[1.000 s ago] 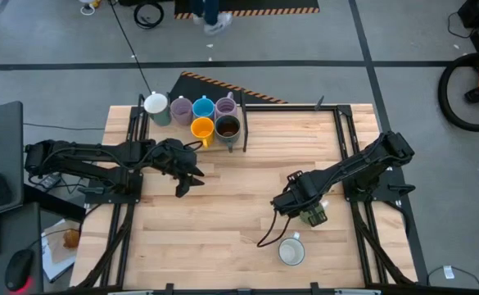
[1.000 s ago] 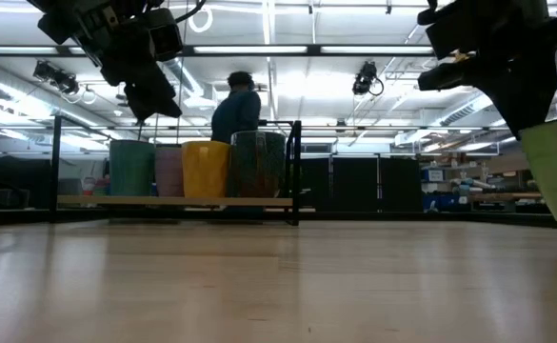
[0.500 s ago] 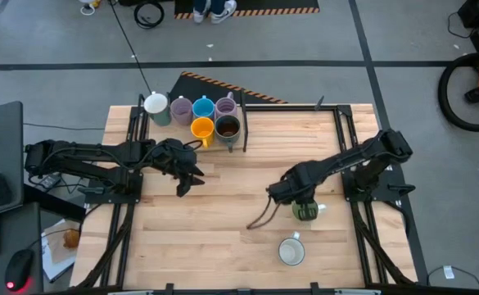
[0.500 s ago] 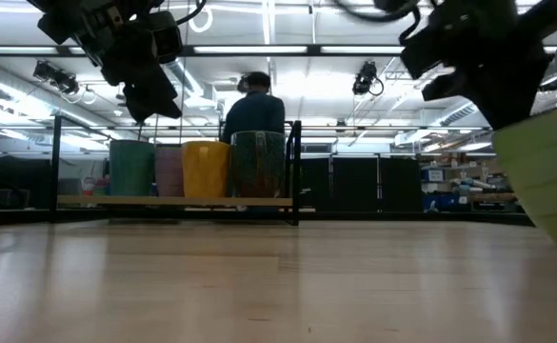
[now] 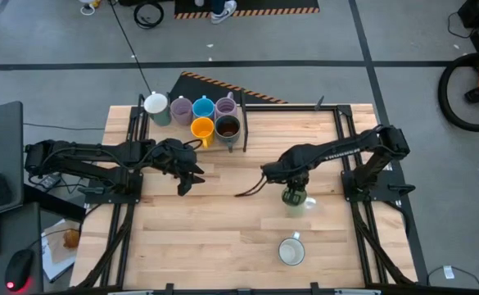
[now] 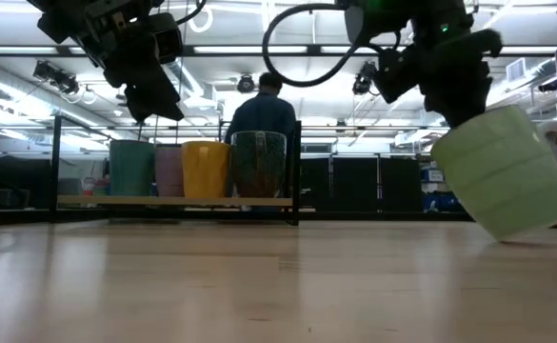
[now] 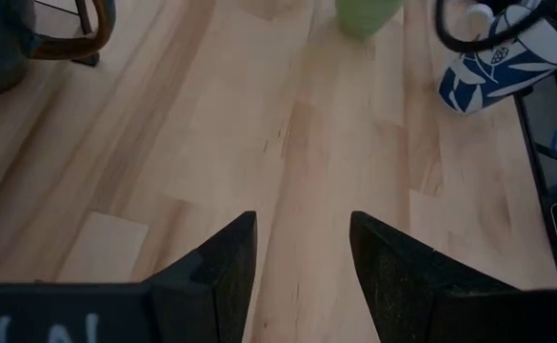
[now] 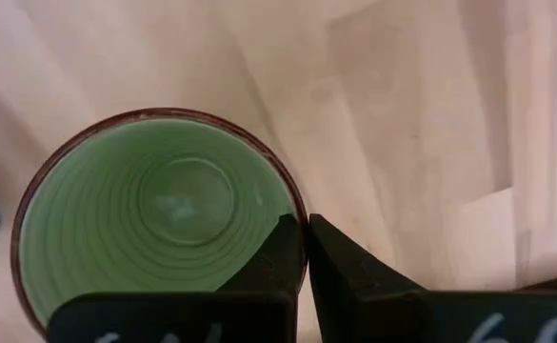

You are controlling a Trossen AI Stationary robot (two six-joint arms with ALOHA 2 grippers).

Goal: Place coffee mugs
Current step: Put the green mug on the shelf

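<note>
My right gripper (image 5: 289, 185) is shut on the green mug (image 5: 293, 197), right of the table's middle. The mug also shows in the low view (image 6: 507, 176) and, from above its mouth, in the right wrist view (image 8: 159, 219). My left gripper (image 5: 184, 183) is open and empty, hovering left of centre (image 7: 297, 257). A teal-green, two lilac, a blue, an orange and a dark grey-teal mug (image 5: 228, 127) stand in a group at the far left. A white mug with a blue pattern (image 5: 291, 251) stands near the front edge. My right gripper pinches the green mug's rim (image 8: 295, 221), one finger inside the mug and one outside. The fingers come from above, pointing down. The mug hangs tilted below the fingers (image 6: 454, 95), its base clear of the table.
A dark wire rack (image 5: 244, 131) frames the mug group at the far left. A cable loops off my right arm over the table (image 5: 247, 192). A person stands in the room behind the table (image 6: 262, 110). Bare wood lies between the two grippers.
My right gripper has carried the green mug toward the table's far edge and to the left, away from the white patterned mug. The mug now hangs more tilted.
</note>
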